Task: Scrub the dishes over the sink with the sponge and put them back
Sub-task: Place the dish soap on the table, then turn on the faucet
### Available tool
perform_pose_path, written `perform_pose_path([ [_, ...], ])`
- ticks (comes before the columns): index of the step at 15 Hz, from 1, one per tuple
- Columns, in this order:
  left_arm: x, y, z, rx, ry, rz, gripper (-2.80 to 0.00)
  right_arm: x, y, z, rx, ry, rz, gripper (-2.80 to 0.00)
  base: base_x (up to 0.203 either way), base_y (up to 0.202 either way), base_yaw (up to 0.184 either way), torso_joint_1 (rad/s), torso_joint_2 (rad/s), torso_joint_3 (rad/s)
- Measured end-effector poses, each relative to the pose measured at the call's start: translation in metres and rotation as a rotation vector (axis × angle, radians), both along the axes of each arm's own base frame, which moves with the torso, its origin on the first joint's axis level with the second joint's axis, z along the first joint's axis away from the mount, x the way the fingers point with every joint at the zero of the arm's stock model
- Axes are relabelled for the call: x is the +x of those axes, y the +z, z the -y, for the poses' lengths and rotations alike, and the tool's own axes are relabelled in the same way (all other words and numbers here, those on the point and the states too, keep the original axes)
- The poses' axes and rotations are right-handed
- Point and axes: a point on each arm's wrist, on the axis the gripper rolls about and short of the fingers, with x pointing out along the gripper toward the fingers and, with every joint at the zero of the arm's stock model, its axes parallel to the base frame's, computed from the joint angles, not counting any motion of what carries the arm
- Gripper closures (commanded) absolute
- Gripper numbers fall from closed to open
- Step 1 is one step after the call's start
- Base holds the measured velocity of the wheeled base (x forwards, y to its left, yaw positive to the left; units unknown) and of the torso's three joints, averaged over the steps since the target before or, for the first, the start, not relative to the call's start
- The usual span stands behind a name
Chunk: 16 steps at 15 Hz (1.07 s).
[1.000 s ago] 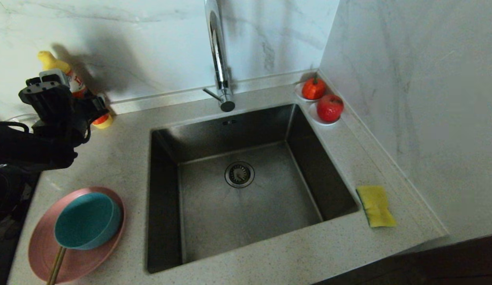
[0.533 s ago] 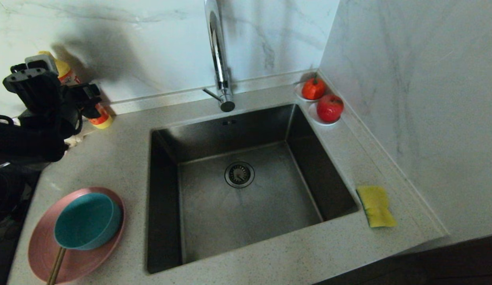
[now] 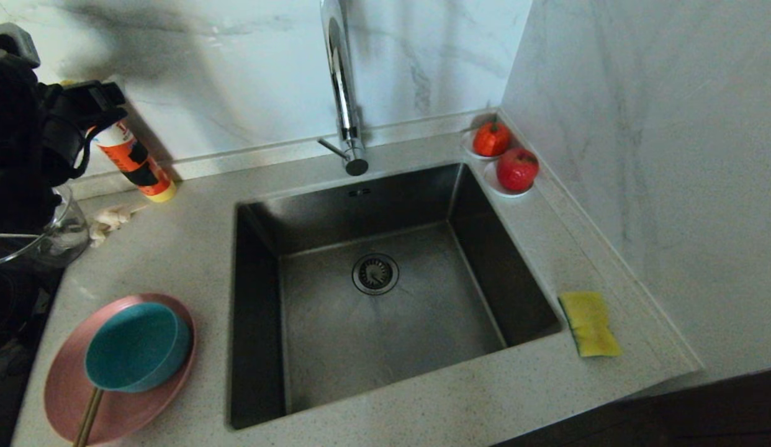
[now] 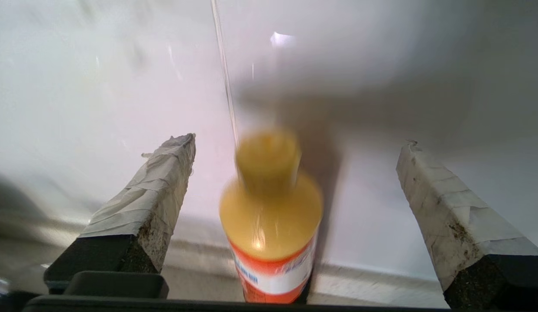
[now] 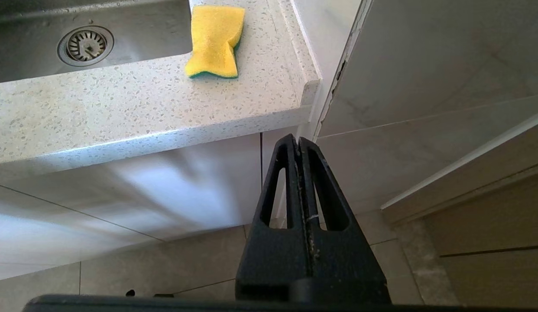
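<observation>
With the pink plate (image 3: 69,397), the teal bowl (image 3: 136,346) resting on it and a wooden stick (image 3: 87,417) all near the counter's front left corner, the next move, I judge, is to bring an arm down squarely over them, clear of the glass jug (image 3: 53,239) and the soap bottle (image 3: 134,162) at the back left edge. The left gripper (image 4: 295,173) hangs above that bottle, fingers spread wide, touching nothing. The right gripper (image 5: 300,149) is parked below the counter's edge, fingers pressed together; the sponge (image 3: 589,323) lies on the counter's right edge beside the sink (image 3: 261,323).
</observation>
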Motion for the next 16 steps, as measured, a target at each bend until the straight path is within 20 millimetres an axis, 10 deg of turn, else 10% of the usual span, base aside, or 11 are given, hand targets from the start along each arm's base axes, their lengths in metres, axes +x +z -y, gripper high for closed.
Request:
perform_pose_path([
  [3,-0.024,0.028,0.006,0.012,-0.003,0.058,-2.80,0.000,0.000,0.000,0.000,0.000,0.000,0.00,0.000,0.000,0.000,0.000,0.00,0.000],
  [4,-0.032,0.035,0.008,0.013,-0.004,0.065,0.00,0.000,0.000,0.000,0.000,0.000,0.000,0.00,0.000,0.000,0.000,0.000,0.00,0.000],
  [11,-0.115,0.085,0.026,-0.100,-0.090,0.003,0.00,0.000,0.000,0.000,0.000,0.000,0.000,0.00,0.000,0.000,0.000,0.000,0.00,0.000],
  [16,-0.178,0.079,0.050,-0.275,-0.266,-0.154,0.00,0.000,0.000,0.000,0.000,0.000,0.000,0.00,0.000,0.000,0.000,0.000,0.00,0.000],
])
